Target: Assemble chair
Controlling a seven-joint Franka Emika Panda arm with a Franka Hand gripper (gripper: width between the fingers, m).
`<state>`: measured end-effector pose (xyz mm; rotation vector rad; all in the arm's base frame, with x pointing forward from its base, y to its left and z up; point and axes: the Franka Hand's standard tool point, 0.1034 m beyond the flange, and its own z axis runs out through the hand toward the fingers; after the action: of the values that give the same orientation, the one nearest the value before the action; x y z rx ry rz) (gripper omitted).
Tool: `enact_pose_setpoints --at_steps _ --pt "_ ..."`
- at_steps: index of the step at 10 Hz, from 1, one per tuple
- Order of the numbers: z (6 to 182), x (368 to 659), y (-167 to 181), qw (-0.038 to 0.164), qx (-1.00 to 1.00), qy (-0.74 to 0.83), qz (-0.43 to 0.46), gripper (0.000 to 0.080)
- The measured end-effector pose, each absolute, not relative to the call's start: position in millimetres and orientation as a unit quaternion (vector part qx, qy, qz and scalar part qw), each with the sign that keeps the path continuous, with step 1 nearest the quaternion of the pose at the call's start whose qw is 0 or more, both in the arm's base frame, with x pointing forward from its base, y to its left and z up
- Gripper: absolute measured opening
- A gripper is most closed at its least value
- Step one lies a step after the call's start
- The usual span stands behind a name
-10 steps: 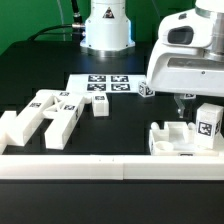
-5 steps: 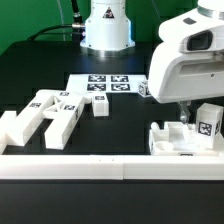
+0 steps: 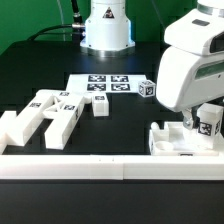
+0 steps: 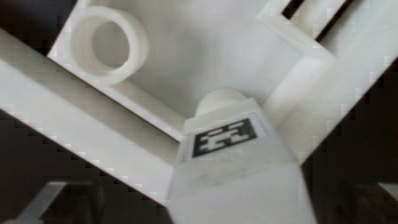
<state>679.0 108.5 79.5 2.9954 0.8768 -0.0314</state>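
Nearest the exterior camera runs the long white border rail (image 3: 100, 166). Just behind it, on that view's right, lies the chair's slab piece (image 3: 170, 140), with a tagged upright piece (image 3: 211, 123) standing at it. My gripper (image 3: 192, 118) hangs low over these two; its jaws are wide apart. My wrist camera shows a tagged block (image 4: 224, 140) against a white slab with a round hole (image 4: 107, 45). On the exterior view's left lie loose chair pieces (image 3: 45, 115). Farther back are the marker board (image 3: 105, 85) and a small tagged cube (image 3: 148, 89).
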Motion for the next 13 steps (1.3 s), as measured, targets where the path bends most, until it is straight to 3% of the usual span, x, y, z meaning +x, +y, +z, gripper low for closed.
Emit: enact_pose_setpoints --at_steps 2,3,4,6,13 --pt "79.2 678.8 108.8 0.01 0.96 0.281 -0.01 0.0382" --pt "79.1 678.8 108.7 0.01 0.96 0.279 -0.01 0.0382" --pt "79.0 678.7 108.5 0.01 0.963 0.27 -0.01 0.0288" --pt "78.9 678.7 108.7 0.009 0.967 0.256 -0.01 0.0289" --pt "78.3 679.2 111.6 -0.017 0.997 -0.075 -0.01 0.0291"
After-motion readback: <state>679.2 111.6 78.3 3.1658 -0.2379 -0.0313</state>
